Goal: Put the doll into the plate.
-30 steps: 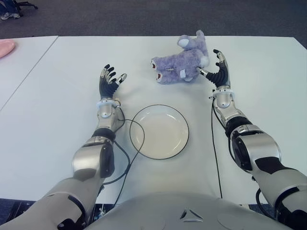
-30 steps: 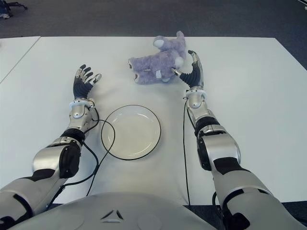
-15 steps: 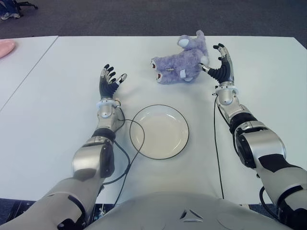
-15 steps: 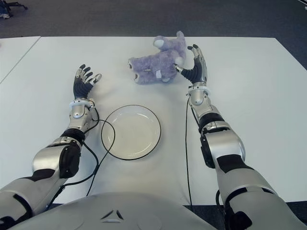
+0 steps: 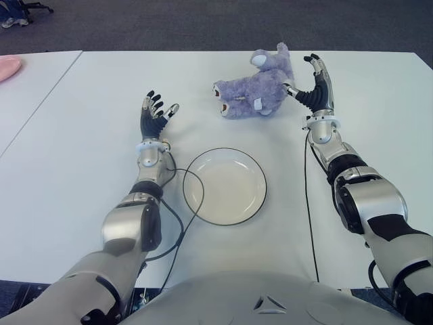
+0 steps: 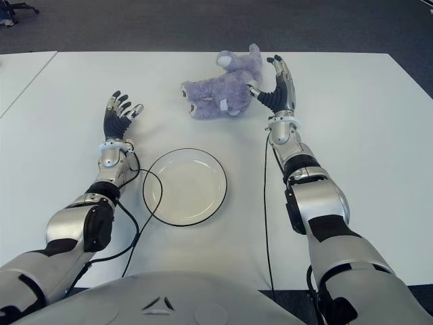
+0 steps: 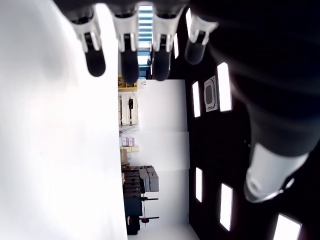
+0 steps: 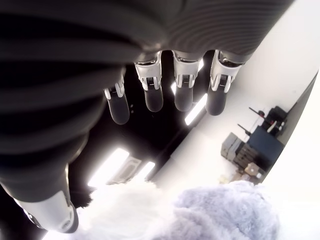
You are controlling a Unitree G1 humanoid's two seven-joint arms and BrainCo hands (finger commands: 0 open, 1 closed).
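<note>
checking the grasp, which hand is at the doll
The right hand, open, right beside the doll. The left hand shows open left of the plate, away from the doll.

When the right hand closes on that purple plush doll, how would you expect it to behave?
The doll looks furry and stuffed, so it will probably squash and flop rather than stay stiff. It seems light and, lying on its side, unlikely to roll. The open right hand beside it may need a deep grip.

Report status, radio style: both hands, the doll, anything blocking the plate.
Right hand open beside doll's head, no grasp. Left hand open, idle left of plate. Doll on table, outside plate. Path clear.
</note>
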